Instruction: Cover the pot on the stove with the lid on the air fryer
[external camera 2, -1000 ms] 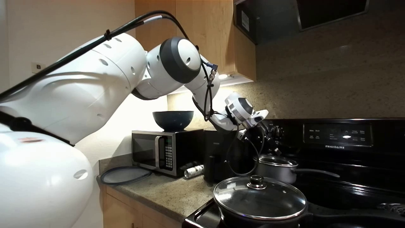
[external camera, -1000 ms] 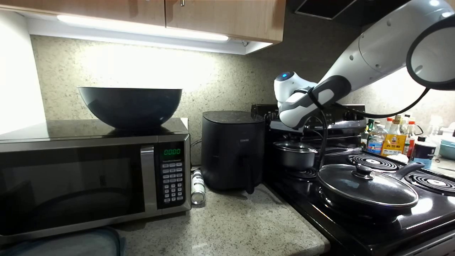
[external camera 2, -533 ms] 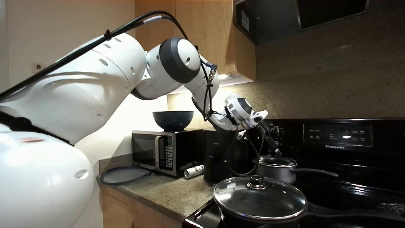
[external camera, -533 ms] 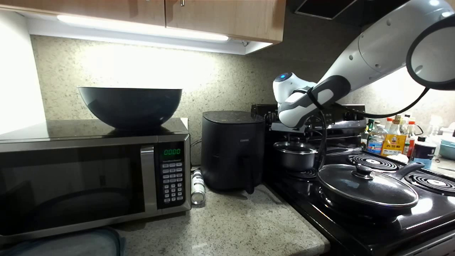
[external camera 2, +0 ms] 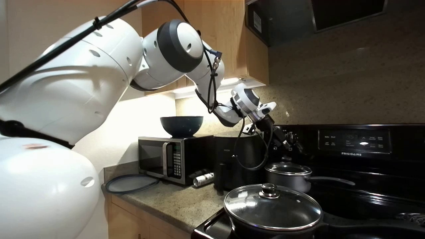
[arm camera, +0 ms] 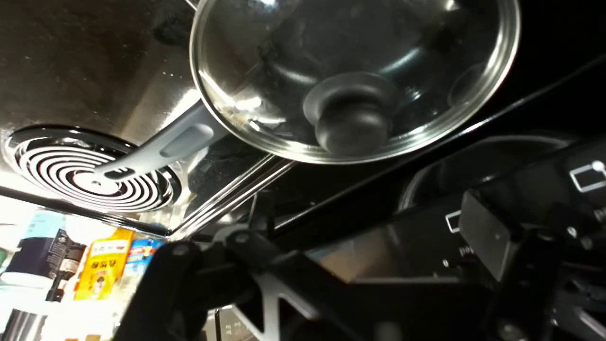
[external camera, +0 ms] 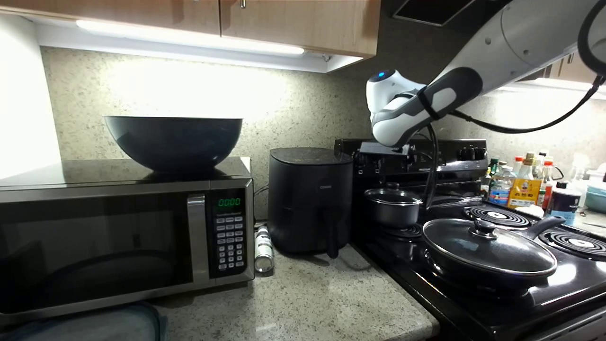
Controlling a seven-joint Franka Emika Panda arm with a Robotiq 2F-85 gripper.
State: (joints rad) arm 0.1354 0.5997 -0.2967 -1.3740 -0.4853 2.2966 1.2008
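Kitchen: we see a speckled wall (external camera: 303, 109) behind a pale counter (external camera: 322, 303), with a light strip (external camera: 189, 37) glowing under wooden cupboards (external camera: 298, 23).
Stove: the black stove (external camera: 407, 260) stands beside the counter, coil burners (external camera: 497, 216) on its top.
Pot: we find the small grey pot (external camera: 394, 215) on a rear burner, near the air fryer (external camera: 307, 203).
Lid: the round glass lid (external camera: 393, 196) sits on the pot, knob up.
Gripper: in the wrist view our gripper (arm camera: 371, 225) has its fingers spread well apart, holding nothing; it hangs above the lid, clear of the knob.
Big pan: the wide black pan (external camera: 473, 280), under a larger glass cover (external camera: 511, 251), stands nearer the stove's front.
Microwave: the microwave (external camera: 118, 246) carries a dark bowl (external camera: 175, 142).
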